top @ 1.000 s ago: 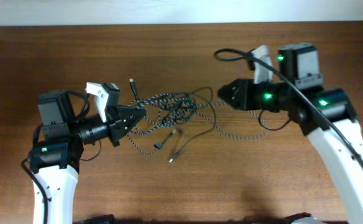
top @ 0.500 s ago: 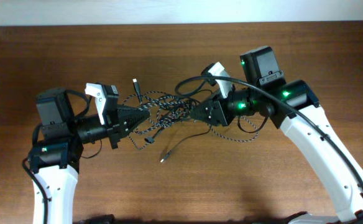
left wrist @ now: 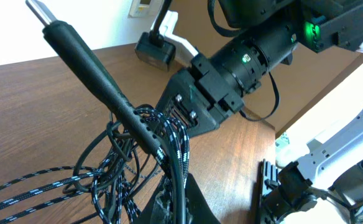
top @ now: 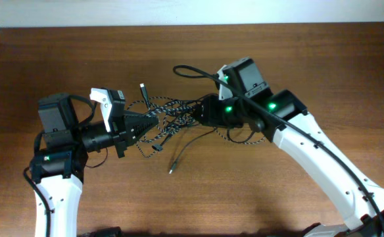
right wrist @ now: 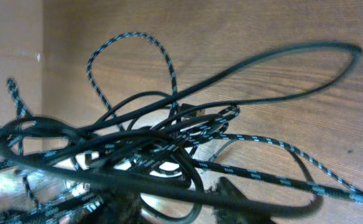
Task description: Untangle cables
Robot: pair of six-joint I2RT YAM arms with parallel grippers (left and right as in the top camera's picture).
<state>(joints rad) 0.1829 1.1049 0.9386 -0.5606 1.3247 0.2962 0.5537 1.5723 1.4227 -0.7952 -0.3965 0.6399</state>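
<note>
The cables lie in one knot [top: 172,117] at mid-table between both arms. The braided black-and-white cable [top: 246,140] loops out to the right, and the plain black cable [top: 193,141] trails down to a loose plug [top: 171,170]. Another plug [top: 141,86] sticks up at the knot's left. My left gripper [top: 150,122] is shut on braided and black strands [left wrist: 180,149] at the knot's left side [left wrist: 176,202]. My right gripper [top: 196,113] pokes into the knot's right side. Its jaws [right wrist: 175,205] stand apart, with black strands and the braided cable [right wrist: 275,177] crossing them.
A thick black cable [top: 187,70] wired to the right arm arches above the knot. The right arm's forearm [top: 310,158] slants across the table's right half. In the left wrist view the table edge [left wrist: 275,127] runs close on the right.
The right arm has swung left from the table's right side and pushed its gripper into the knot. The loose lower plug slid slightly left. The left gripper kept its hold.
</note>
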